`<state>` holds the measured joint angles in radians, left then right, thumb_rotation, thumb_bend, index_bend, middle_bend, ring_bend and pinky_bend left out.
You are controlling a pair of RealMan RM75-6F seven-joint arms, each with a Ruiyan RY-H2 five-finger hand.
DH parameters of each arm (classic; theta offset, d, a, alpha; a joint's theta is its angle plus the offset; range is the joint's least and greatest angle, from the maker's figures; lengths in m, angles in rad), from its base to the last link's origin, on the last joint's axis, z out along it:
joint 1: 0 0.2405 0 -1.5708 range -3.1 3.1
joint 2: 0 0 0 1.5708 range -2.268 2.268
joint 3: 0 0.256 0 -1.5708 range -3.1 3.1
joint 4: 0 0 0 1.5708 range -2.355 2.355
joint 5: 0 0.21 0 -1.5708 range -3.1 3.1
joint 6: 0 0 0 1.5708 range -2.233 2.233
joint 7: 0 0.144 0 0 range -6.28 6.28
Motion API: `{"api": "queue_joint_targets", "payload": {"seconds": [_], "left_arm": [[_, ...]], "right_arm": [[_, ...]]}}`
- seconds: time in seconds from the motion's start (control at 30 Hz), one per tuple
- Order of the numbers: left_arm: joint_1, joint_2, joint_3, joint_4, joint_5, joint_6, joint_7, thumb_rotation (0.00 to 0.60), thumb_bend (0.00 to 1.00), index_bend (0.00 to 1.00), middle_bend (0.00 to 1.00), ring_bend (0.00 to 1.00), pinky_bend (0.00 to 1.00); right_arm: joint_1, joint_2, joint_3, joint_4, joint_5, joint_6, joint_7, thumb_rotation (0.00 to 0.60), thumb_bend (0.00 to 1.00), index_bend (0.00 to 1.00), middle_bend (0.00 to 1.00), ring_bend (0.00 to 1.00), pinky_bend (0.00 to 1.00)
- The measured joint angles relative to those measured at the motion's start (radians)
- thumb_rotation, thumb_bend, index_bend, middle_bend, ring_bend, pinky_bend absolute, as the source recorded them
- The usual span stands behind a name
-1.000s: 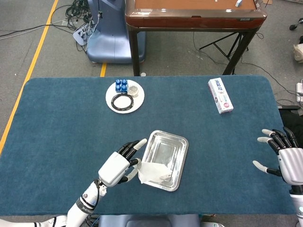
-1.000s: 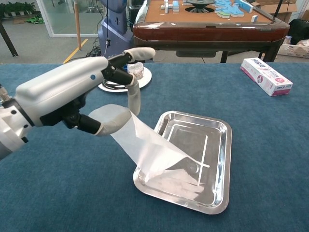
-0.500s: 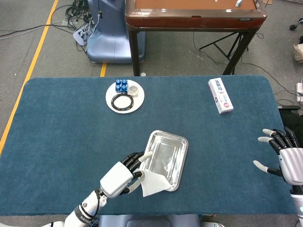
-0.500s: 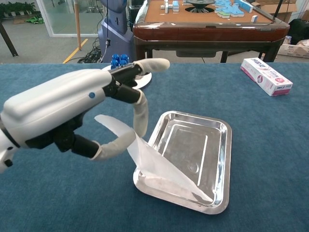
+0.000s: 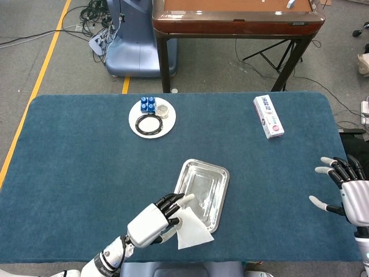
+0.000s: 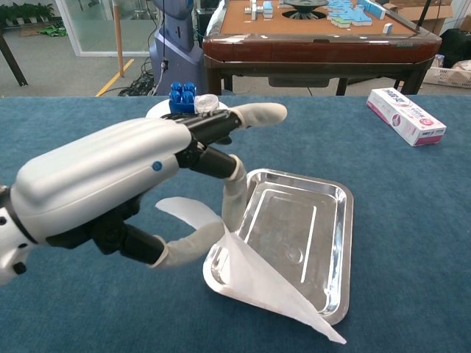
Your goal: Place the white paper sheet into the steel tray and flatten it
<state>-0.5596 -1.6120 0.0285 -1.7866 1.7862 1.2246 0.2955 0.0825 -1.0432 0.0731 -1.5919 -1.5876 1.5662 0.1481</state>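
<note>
The left hand [image 6: 110, 191] pinches the white paper sheet [image 5: 193, 231], which drapes over the near edge of the steel tray [image 5: 216, 199], mostly outside it. The right hand [image 5: 346, 190] hangs empty, fingers spread. Placing and flattening both remain.

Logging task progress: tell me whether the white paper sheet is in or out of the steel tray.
Mostly out: white paper sheet drapes over steel tray near rim, pinched by left hand.

Open cloth btwn steel tray [image 5: 222, 173] & right hand [image 5: 349, 193]; plate [image 5: 138, 128], box [image 5: 268, 116] sit at far side.
</note>
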Motion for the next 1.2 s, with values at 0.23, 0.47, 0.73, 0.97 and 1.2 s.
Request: {"api": "queue_joint_targets", "payload": {"seconds": [0.23, 0.47, 0.73, 0.97, 1.2], "left_arm": [[-0.003, -0.025, -0.023, 0.033, -0.034, -0.016, 0.010, 0.600, 0.45, 0.66, 0.00, 0.00, 0.12], [0.008, -0.052, -0.037, 0.068, -0.072, -0.015, 0.041, 0.600, 0.45, 0.66, 0.00, 0.00, 0.12], [0.023, -0.080, -0.044, 0.075, -0.097, -0.007, 0.104, 0.600, 0.45, 0.66, 0.00, 0.00, 0.12], [0.042, -0.105, -0.062, 0.066, -0.144, 0.003, 0.174, 0.600, 0.45, 0.67, 0.00, 0.00, 0.12], [0.050, -0.119, -0.075, 0.081, -0.168, 0.009, 0.197, 0.600, 0.45, 0.67, 0.00, 0.00, 0.12]], "right_arm": [[-0.001, 0.002, 0.001, 0.000, -0.002, 0.003, 0.006, 0.600, 0.00, 0.34, 0.23, 0.14, 0.01], [-0.002, 0.003, 0.000, -0.001, -0.004, 0.006, 0.006, 0.600, 0.00, 0.34, 0.23, 0.14, 0.01], [-0.003, 0.003, 0.001, -0.001, -0.003, 0.006, 0.003, 0.600, 0.00, 0.34, 0.23, 0.14, 0.01], [-0.009, 0.010, 0.002, -0.005, -0.005, 0.019, 0.008, 0.600, 0.00, 0.34, 0.23, 0.14, 0.01], [-0.015, 0.019, 0.004, -0.009, -0.006, 0.029, 0.014, 0.600, 0.00, 0.34, 0.23, 0.14, 0.01]]}}
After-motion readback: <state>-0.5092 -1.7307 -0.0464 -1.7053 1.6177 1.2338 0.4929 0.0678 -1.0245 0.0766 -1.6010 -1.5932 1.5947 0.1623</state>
